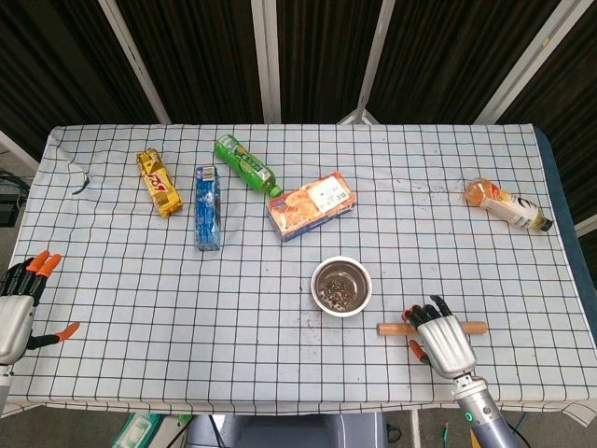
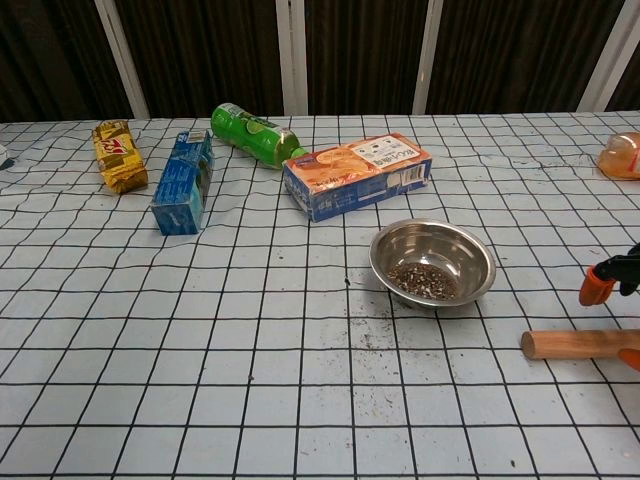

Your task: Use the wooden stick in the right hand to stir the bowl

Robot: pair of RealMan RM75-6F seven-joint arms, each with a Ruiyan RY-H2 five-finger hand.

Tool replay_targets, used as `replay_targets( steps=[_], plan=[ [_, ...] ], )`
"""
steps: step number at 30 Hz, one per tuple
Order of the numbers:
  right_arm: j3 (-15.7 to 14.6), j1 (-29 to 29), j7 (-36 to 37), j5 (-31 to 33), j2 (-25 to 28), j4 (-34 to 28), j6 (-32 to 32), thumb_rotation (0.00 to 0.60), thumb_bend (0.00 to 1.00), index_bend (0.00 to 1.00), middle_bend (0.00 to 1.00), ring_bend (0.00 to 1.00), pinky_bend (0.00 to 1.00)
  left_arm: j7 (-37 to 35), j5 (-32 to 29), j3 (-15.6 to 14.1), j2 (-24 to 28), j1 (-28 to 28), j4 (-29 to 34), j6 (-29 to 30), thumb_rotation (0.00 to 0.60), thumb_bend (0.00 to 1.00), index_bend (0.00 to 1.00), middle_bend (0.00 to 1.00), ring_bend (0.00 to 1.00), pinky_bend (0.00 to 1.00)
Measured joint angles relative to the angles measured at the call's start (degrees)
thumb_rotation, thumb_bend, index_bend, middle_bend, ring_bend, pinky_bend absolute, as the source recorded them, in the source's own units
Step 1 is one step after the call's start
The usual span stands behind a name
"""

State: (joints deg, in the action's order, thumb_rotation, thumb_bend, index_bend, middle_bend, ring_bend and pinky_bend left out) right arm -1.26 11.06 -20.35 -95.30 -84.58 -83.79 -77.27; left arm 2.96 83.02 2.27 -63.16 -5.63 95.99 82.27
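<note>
Two hands show in the head view: right hand [image 1: 444, 342] sits lower right of the frame, over the middle of the wooden stick [image 1: 390, 329], fingers [image 1: 417, 313] reaching across it toward the far side; can't tell whether they've closed on the stick or just lie over it. Stick lies flat on the checked tablecloth [image 1: 280, 308], running left-right, both ends poking out either side of the hand, its left end just right of & below the bowl [image 1: 341, 286]. Bowl is metal, upright, center-right of the frame, w/ dark crumbly bits in the bottom and a few specks scattered on the cloth near it. In the chest view only orange fingertips [image 2: 598, 287] of the right hand show at the right edge, above the stick's end [image 2: 575, 343]; bowl [image 2: 432, 263] is center-right there. Left hand [image 1: 16, 308] rests at the far left edge, lower part of the frame, fingers spread, holding nothing, well apart from the bowl. Upper left of the frame: yellow snack pack [image 1: 159, 182], blue pack [image 1: 208, 207] just right of it, green bottle [image 1: 246, 165] lying tilted, orange box [image 1: 311, 205] beside the bottle's cap end and above the bowl. Upper right: a clear bottle [image 1: 506, 204] w/ pale liquid lying on its side near the table edge.
</note>
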Motion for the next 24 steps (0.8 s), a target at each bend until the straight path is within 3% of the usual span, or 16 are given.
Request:
replay_targets(
  steps=[9,24],
  plan=[
    [0.2,0.0,-6.2,0.4,-2.1,1.4,-0.1,0.600,0.35,0.40,0.39,0.37,0.20,1.1,0.0,-0.1,0.1,-0.1,0.4,-0.2,0.600,0.02,0.00,0.00,0.00,0.00],
    [0.1,0.1,-9.7,2.5,-4.3,-0.1,1.4,0.600,0.35,0.40,0.39,0.37,0.20,0.7,0.6,0.1,0.1,-0.4,-0.2,0.3,0.600,0.02,0.00,0.00,0.00,0.00]
  ],
)
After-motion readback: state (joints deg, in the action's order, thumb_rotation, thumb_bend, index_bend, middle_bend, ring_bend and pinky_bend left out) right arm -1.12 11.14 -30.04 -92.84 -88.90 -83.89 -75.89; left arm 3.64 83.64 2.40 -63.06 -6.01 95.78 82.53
